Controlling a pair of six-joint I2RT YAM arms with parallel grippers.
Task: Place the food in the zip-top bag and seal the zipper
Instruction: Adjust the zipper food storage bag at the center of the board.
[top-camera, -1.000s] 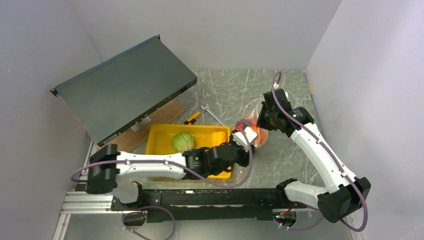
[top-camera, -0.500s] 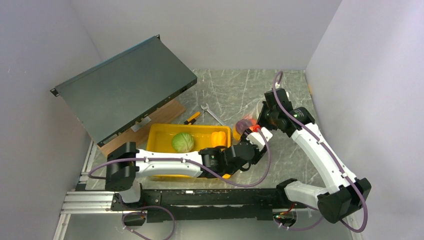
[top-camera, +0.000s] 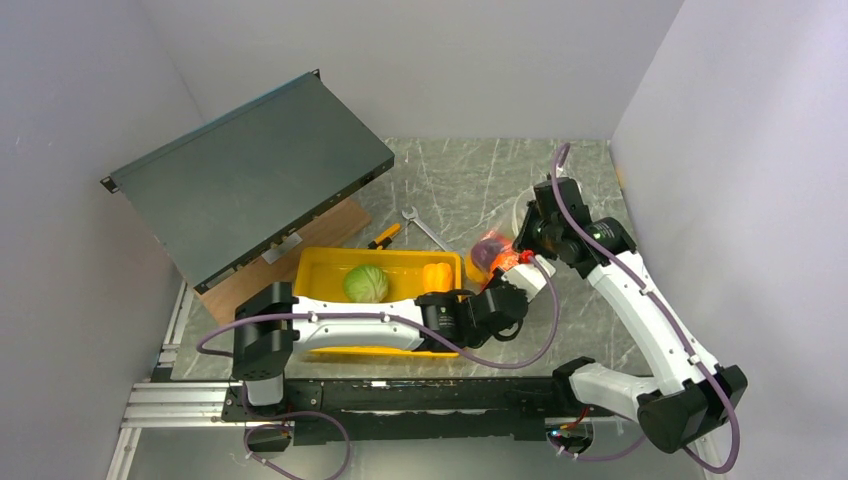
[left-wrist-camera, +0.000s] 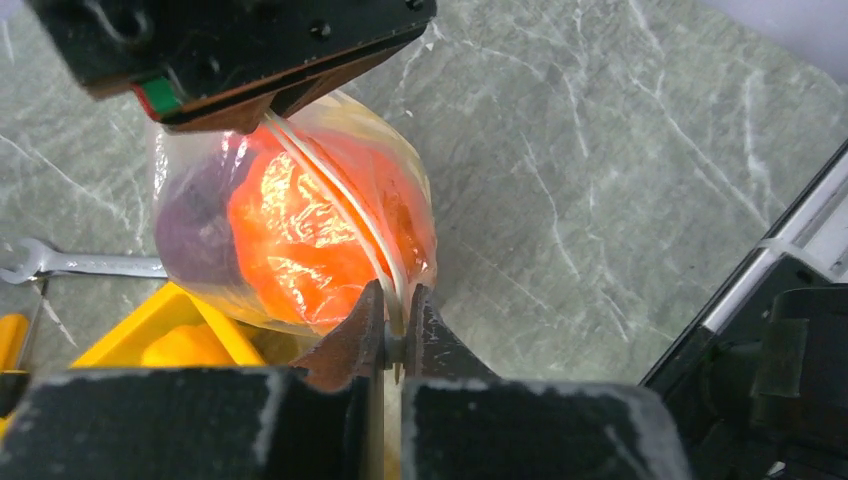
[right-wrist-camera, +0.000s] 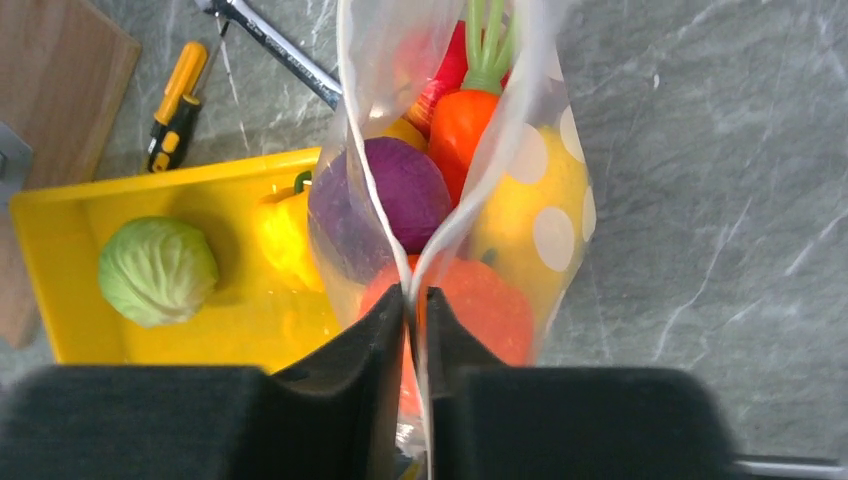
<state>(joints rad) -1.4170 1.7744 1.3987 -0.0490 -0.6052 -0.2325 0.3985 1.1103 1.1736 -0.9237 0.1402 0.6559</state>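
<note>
The clear dotted zip-top bag (top-camera: 493, 252) stands on the marble, right of the yellow tray. It holds food: a purple onion (right-wrist-camera: 395, 190), a carrot (right-wrist-camera: 465, 120), a yellow mango (right-wrist-camera: 530, 190) and an orange-red piece (left-wrist-camera: 300, 230). My left gripper (left-wrist-camera: 397, 305) is shut on the near end of the white zipper (left-wrist-camera: 340, 200). Partway along the strip my right gripper (right-wrist-camera: 415, 295) has its jaws just parting around the zipper (right-wrist-camera: 360, 170). Beyond them the mouth gapes. A green cabbage (top-camera: 365, 283) and a yellow pepper (top-camera: 437, 277) lie in the tray.
The yellow tray (top-camera: 320, 265) sits left of the bag, and my left arm reaches over its front edge. A silver wrench (top-camera: 425, 228) and a yellow-handled screwdriver (top-camera: 385, 236) lie behind it. A tilted grey metal panel (top-camera: 250, 170) rests on a wooden board (top-camera: 300, 255) at back left.
My left arm has shifted a little to the right, and its jaws have shut on the zipper's near end. The right arm has barely moved.
</note>
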